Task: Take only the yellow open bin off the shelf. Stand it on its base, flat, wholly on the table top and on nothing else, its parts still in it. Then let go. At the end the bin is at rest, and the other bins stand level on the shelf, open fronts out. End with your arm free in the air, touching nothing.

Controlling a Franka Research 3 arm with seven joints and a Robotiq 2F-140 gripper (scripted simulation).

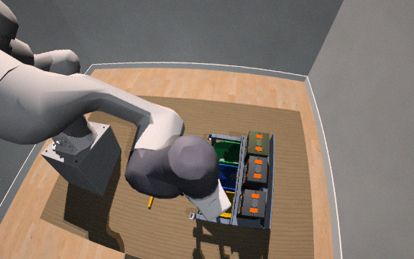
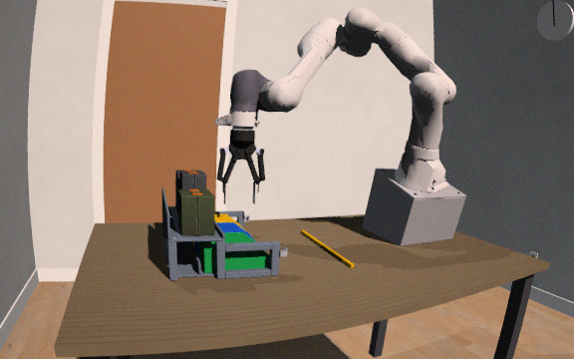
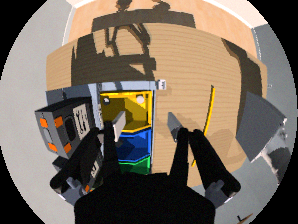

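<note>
The yellow open bin (image 1: pixel 226 215) (image 2: pixel 226 218) (image 3: pixel 122 107) sits in the low front part of the grey shelf (image 2: pixel 220 259) (image 3: pixel 152 115), at one end of the row. Small pale parts show inside it in the wrist view. The blue bin (image 1: pixel 227 177) (image 2: pixel 232 227) (image 3: pixel 135 145) is beside it, then the green bin (image 1: pixel 227 151) (image 2: pixel 244 262) (image 3: pixel 135 167). My gripper (image 2: pixel 239 201) (image 3: pixel 146 117) is open and empty, pointing down above the row. In the wrist view one finger overlaps the yellow bin and the other the table. In the top view the arm hides part of the yellow bin.
Several cases, two dark grey (image 1: pixel 257 169) (image 1: pixel 254 203) and one olive (image 2: pixel 196 211), stand on the raised rear part of the shelf. A thin yellow bar (image 1: pixel 151 202) (image 2: pixel 328 248) (image 3: pixel 209 115) lies on the table (image 2: pixel 317 299) between the shelf and the robot's grey base block (image 2: pixel 431 219).
</note>
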